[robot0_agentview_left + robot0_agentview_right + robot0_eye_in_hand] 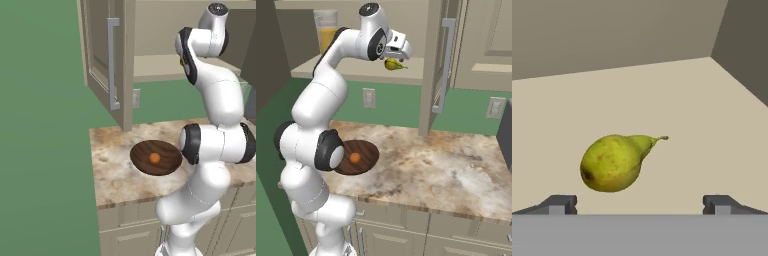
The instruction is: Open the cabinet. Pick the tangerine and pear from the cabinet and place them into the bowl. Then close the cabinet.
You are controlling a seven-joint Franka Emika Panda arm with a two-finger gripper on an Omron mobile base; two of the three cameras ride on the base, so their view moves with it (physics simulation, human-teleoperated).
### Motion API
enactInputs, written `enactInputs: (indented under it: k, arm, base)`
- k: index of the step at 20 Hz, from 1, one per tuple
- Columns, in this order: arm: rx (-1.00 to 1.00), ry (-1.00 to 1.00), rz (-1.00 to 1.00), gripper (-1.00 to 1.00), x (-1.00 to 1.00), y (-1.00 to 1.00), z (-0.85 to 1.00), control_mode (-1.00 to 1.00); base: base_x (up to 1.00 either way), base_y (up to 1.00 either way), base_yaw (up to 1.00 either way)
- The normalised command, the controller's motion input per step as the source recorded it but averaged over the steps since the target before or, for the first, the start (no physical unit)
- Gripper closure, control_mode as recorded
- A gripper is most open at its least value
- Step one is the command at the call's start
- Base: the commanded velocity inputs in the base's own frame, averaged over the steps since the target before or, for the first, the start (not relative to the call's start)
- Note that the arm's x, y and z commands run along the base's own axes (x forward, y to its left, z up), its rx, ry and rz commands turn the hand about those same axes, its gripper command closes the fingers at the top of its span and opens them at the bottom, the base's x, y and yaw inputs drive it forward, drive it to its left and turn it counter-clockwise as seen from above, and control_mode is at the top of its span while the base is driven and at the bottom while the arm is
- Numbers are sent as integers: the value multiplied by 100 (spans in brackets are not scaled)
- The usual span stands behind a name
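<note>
The cabinet [97,45] stands open, its door [436,55] swung out toward me. The yellow-green pear [614,162] lies on its side on the beige shelf [356,75] inside, stem pointing right in the hand view. My gripper [640,206] is open, fingertips [559,205] wide apart, just short of the pear and touching nothing. In the right base view the hand hovers right above the pear [393,64]. The dark wooden bowl [167,150] sits on the counter below, with the orange tangerine [154,158] in its middle. From the right base view the bowl [368,150] and tangerine [355,157] show beside my arm.
A tall glass container of orange liquid [326,32] stands on the shelf left of the pear. The open door's silver handle [443,65] hangs right of my hand. The marbled counter [446,160] stretches right of the bowl. A dark object [506,135] sits at the right edge.
</note>
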Motion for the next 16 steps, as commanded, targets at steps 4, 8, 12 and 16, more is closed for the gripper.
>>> enactInputs:
  k: [4, 8, 12, 16]
  arm:
    - [0, 0, 2, -100, 41, 4, -32, -100]
    - [0, 0, 3, -100, 46, 1, -36, -100]
    - [0, -1, 1, -100, 44, 0, -2, -100]
    - [0, 0, 1, -100, 38, 0, -4, -100]
  base:
    - [0, 0, 0]
    - [0, 0, 0]
    - [0, 0, 0]
    - [0, 0, 0]
